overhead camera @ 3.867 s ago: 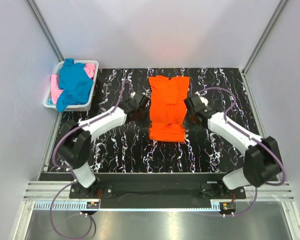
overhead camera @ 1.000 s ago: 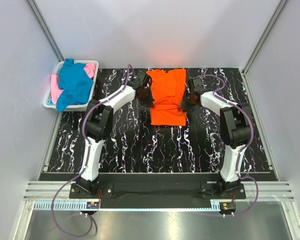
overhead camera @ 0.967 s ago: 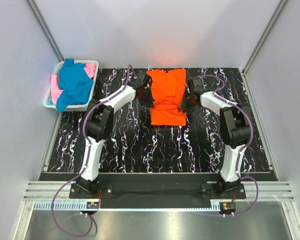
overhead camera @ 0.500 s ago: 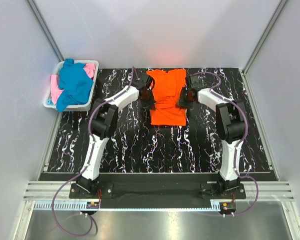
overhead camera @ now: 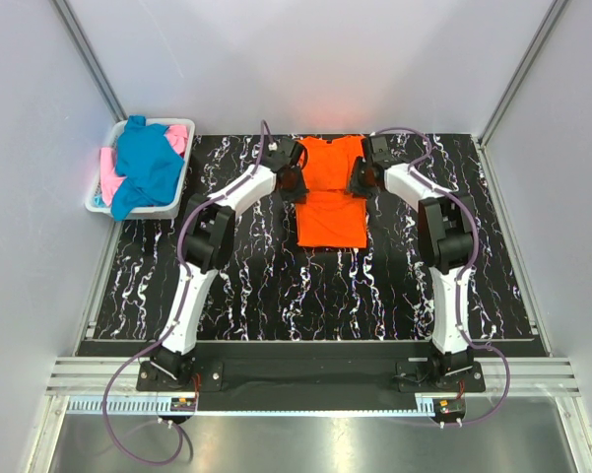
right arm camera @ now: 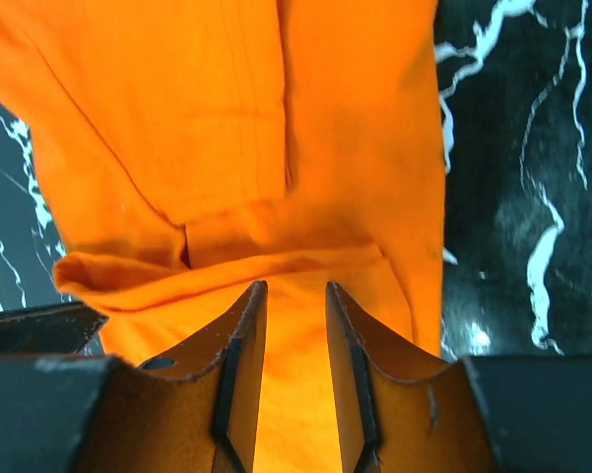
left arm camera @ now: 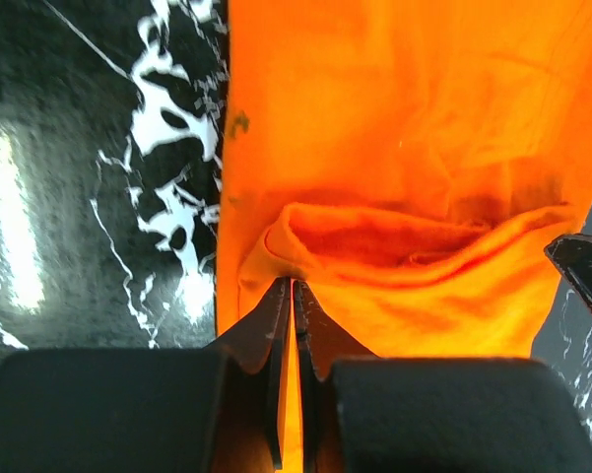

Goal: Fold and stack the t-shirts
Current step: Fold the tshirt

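Observation:
The bright orange t-shirt (overhead camera: 330, 205) lies partly folded at the back middle of the black marbled table. My left gripper (overhead camera: 296, 184) is at its left edge and is shut on a raised fold of the orange cloth (left arm camera: 394, 236), its tips (left arm camera: 293, 286) pinched together. My right gripper (overhead camera: 358, 182) is at the shirt's right edge. Its jaws (right arm camera: 296, 288) stand a little apart over the orange cloth (right arm camera: 276, 128), with a lifted fold just ahead of them. The teal-blue t-shirt (overhead camera: 148, 168) and the pink t-shirt (overhead camera: 180, 136) lie crumpled in the basket.
The white plastic basket (overhead camera: 92, 202) stands at the back left, off the table's corner. Grey walls and metal posts close in the back and both sides. Both arms reach far out over the dark tabletop (overhead camera: 246, 286).
Both grippers have moved from mid-table toward the back, carrying the shirt's near part over itself. The orange shirt now looks shorter. The basket has not changed.

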Tool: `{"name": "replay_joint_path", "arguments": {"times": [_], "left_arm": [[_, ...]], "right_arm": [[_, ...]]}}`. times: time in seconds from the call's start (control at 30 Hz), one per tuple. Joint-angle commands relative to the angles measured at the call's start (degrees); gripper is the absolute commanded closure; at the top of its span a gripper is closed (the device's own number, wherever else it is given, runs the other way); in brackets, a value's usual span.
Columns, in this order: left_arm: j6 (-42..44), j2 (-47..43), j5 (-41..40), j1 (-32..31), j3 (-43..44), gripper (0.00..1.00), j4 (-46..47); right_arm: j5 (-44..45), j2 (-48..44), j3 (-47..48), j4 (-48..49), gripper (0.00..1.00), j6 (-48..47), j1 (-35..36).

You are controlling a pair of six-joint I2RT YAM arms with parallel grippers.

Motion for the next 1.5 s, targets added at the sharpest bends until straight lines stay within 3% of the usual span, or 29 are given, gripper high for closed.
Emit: {"name": "replay_joint_path", "arguments": {"times": [0.0,0.2,0.37,0.47,0.6,0.8,0.9,1.13,1.47], "left_arm": [[0.96,-0.05,-4.74,0.64,1.91,0.92,4.03],[0.26,-4.35,-15.02,1.42,-3.35,0.92,7.71],[-0.80,-13.65,-16.02,3.35,-13.81,0.88,11.06],[0.17,-16.65,-12.68,3.71,-18.03,0.83,11.06],[0.96,-20.00,-0.86,3.62,-24.35,0.78,11.33],[-1.05,-22.72,12.54,3.54,-34.28,0.74,14.13],[-4.39,-24.83,18.06,3.54,-40.60,0.71,20.45],[-6.51,-27.12,20.63,3.54,-45.99,0.59,24.07],[-9.67,-27.39,26.51,3.62,-48.98,0.57,27.85]], "right_arm": [[2.27,2.15,3.69,0.28,0.63,-0.37,-0.23],[8.86,1.02,3.00,0.19,0.64,-0.28,-0.67],[13.00,-4.59,-1.30,0.28,0.62,-0.45,-1.73],[13.70,-8.11,-3.94,0.28,0.61,-1.59,-1.90],[10.37,-12.78,-8.42,-0.42,0.59,-2.56,-1.90],[-2.44,-18.32,-18.26,-0.95,0.56,-3.61,-1.90],[-4.84,-20.43,-22.66,-0.86,0.55,-4.32,-1.90],[-6.42,-25.35,-31.00,-0.34,0.50,-4.93,-1.90],[-12.40,-27.03,-43.32,11.43,0.50,-0.81,-1.90]]}}
